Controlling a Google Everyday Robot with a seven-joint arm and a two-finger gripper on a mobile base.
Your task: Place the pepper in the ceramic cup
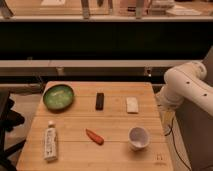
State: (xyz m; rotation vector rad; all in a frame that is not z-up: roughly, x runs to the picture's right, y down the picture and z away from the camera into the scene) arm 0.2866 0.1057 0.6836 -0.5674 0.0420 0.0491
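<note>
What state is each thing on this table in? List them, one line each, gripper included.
cup: upright, mouth up, no pepper inside.
pepper: lying flat on the table, left of the cup, apart from it.
bowl: upright, far left corner.
tube: lying flat, cap end toward the bowl.
black bar: lying flat, mid-table.
white pad: lying flat, right of the bar.
gripper: open, raised, partly in view below the arm's wrist, at the table's right.

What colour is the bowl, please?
The bowl is green, seen in the camera view. The tool is partly in view below the arm's wrist at right.
</note>
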